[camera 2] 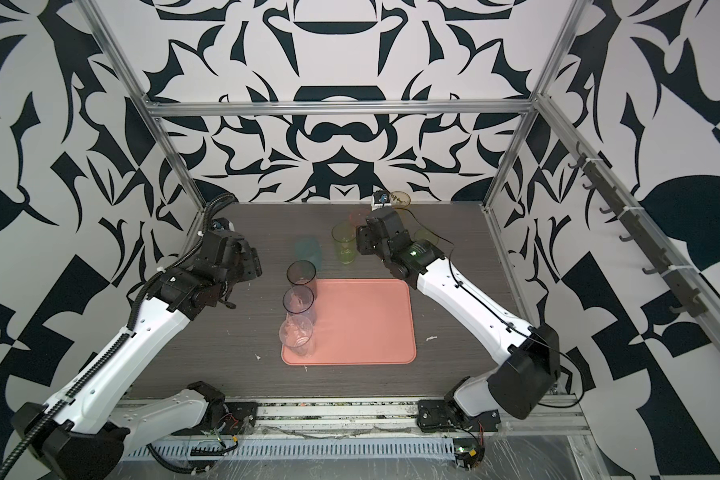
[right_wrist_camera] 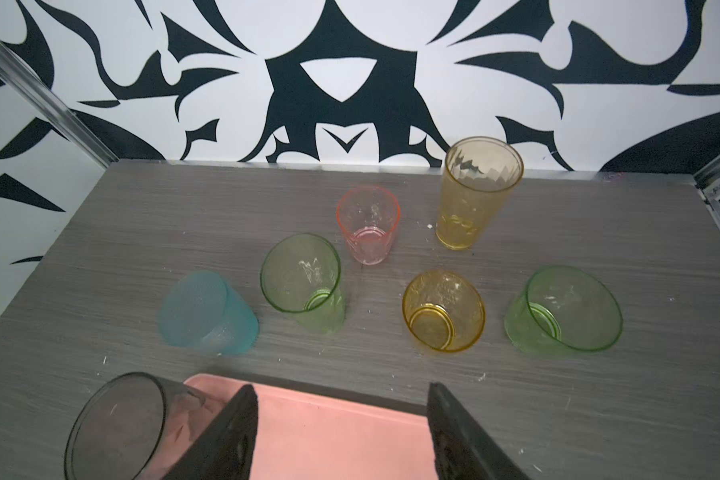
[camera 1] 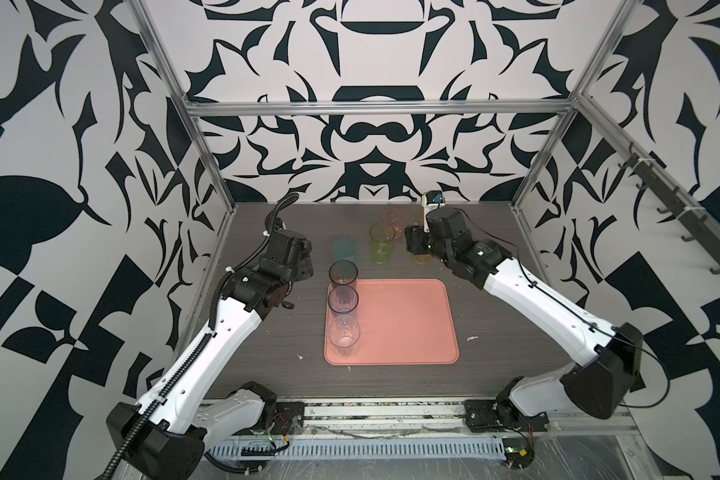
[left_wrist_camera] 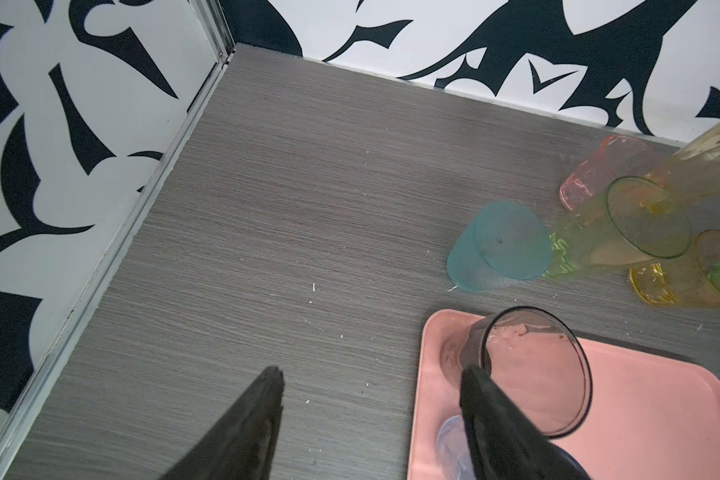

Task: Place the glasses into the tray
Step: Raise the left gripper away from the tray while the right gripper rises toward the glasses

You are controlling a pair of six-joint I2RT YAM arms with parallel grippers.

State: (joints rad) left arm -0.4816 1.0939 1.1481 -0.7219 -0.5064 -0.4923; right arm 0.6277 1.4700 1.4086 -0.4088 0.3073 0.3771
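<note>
the tray (camera 1: 408, 320) lies flat on the desk (camera 1: 283, 332), midway between its left and right edges and nearer the front edge than the back. three of the glasses stand upright in a row along the tray's left rim: the smoky grey glass (camera 1: 343, 274) at the far-left corner, the blue glass (camera 1: 343, 301) behind it toward the front, and the clear glass (camera 1: 343, 334) at the near-left corner. packed against one rim like this, they seem meant to leave the rest of the tray free for the others.

six are still on bare desk between the tray's far rim and the back edge: the teal glass (right_wrist_camera: 206, 309), which looks turned mouth-down, the tall green glass (right_wrist_camera: 302, 282), the pink glass (right_wrist_camera: 368, 224), the tall amber glass (right_wrist_camera: 476, 195) closest to the back edge, the short amber glass (right_wrist_camera: 443, 309) and the short green glass (right_wrist_camera: 566, 309). they stand apart from each other, so a finger can likely pass on either side.

the left hand (left_wrist_camera: 373, 372) hangs over bare desk just off the tray's far-left corner, jaws spread wide with nothing between them; one finger looks close to the grey glass, but is higher up and does not touch it.

the right hand (right_wrist_camera: 341, 388) hovers over the tray's far rim, jaws wide and empty, facing the waiting group, probably lined up for the short amber one.
</note>
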